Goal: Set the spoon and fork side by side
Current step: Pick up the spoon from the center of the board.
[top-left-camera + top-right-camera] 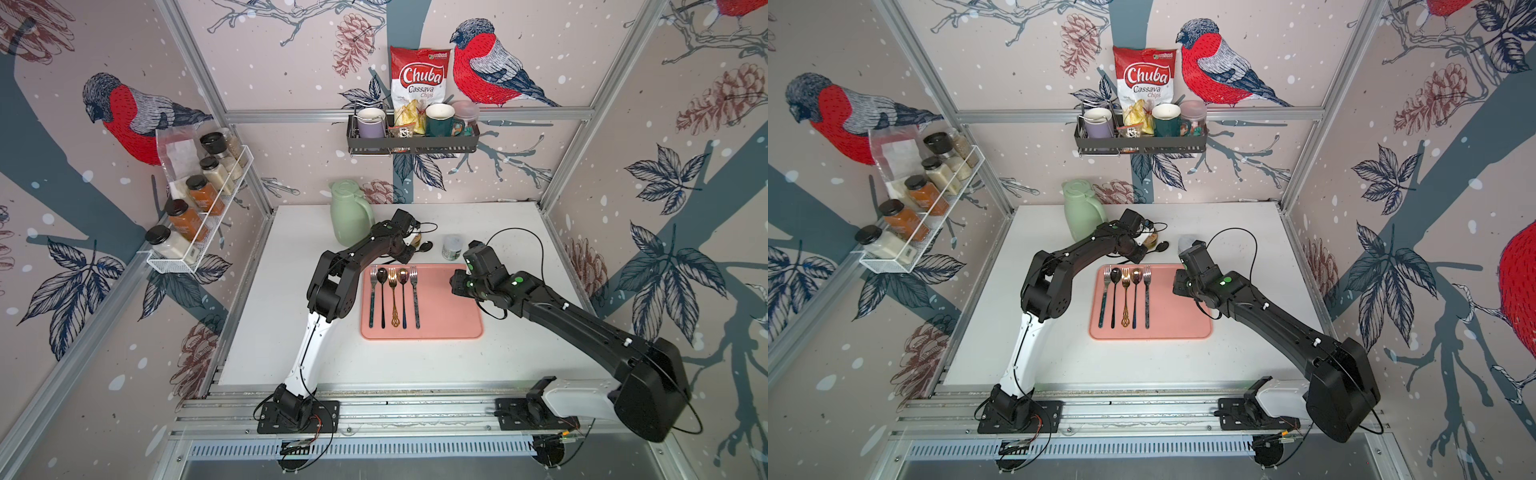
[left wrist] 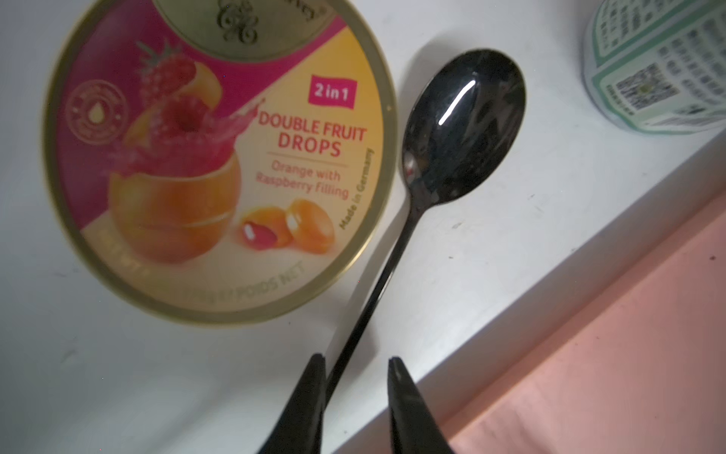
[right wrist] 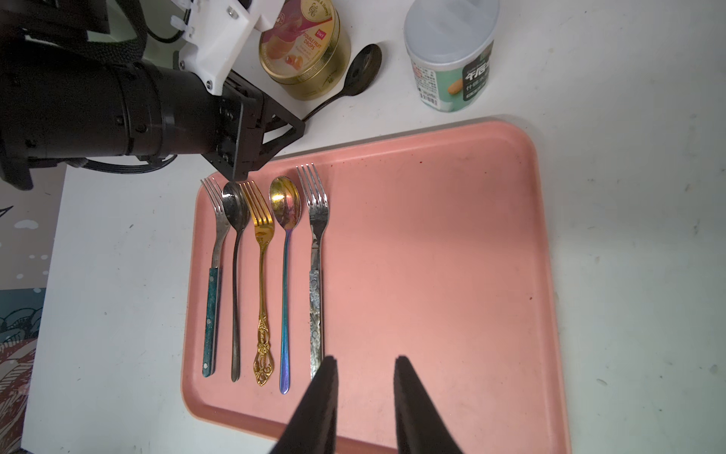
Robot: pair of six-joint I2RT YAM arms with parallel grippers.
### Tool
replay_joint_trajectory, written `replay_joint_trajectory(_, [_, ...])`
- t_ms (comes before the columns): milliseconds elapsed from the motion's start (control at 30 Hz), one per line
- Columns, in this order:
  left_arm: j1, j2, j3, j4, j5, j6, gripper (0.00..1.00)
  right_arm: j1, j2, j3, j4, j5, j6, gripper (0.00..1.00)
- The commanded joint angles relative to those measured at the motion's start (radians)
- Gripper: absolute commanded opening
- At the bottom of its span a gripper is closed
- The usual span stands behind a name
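We find the glossy black spoon (image 2: 463, 129) on the surface beside the candy tin (image 2: 220, 157), off the tray (image 3: 451, 255), and judge it light, stiff, likely slippery, best pinched on its slim handle, which our left fingers (image 2: 314, 393) straddle, apart, our right fingers (image 3: 322, 401) apart and empty.

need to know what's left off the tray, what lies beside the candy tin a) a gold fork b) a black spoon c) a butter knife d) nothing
b: a black spoon lies on the white table right beside the candy tin, outside the pink tray.
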Motion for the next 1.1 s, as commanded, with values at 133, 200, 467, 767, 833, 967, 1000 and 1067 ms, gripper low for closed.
replay_joint_trajectory(133, [0.005, 0.051, 0.075, -0.054, 0.018, 0.020, 0.30, -0.008, 0.004, -0.003, -0.006, -0.010, 0.001, 0.27])
replay_joint_trajectory(200, [0.005, 0.057, 0.075, -0.052, 0.018, 0.022, 0.30, -0.010, 0.003, -0.004, -0.007, -0.010, 0.001, 0.27])
replay_joint_trajectory(467, [0.007, 0.072, 0.072, -0.041, 0.031, 0.025, 0.31, -0.024, 0.007, -0.006, -0.007, -0.020, 0.000, 0.28])
replay_joint_trajectory(767, [0.007, 0.043, 0.031, -0.004, 0.023, 0.006, 0.10, -0.030, 0.002, -0.006, -0.013, -0.032, -0.001, 0.27])
replay_joint_trajectory(833, [0.007, 0.035, 0.022, -0.001, 0.018, 0.005, 0.01, -0.033, -0.003, -0.006, -0.012, -0.034, -0.001, 0.27])
replay_joint_trajectory(967, [0.007, 0.020, 0.018, -0.007, 0.007, 0.009, 0.00, -0.034, -0.017, -0.008, -0.013, -0.035, -0.003, 0.27])
replay_joint_trajectory(1000, [0.008, 0.014, 0.016, -0.007, 0.005, 0.011, 0.00, -0.035, -0.021, -0.009, -0.013, -0.036, -0.002, 0.27])
replay_joint_trajectory(1067, [0.007, 0.003, 0.012, -0.003, 0.004, 0.014, 0.00, -0.036, -0.026, -0.011, -0.013, -0.037, -0.001, 0.27])
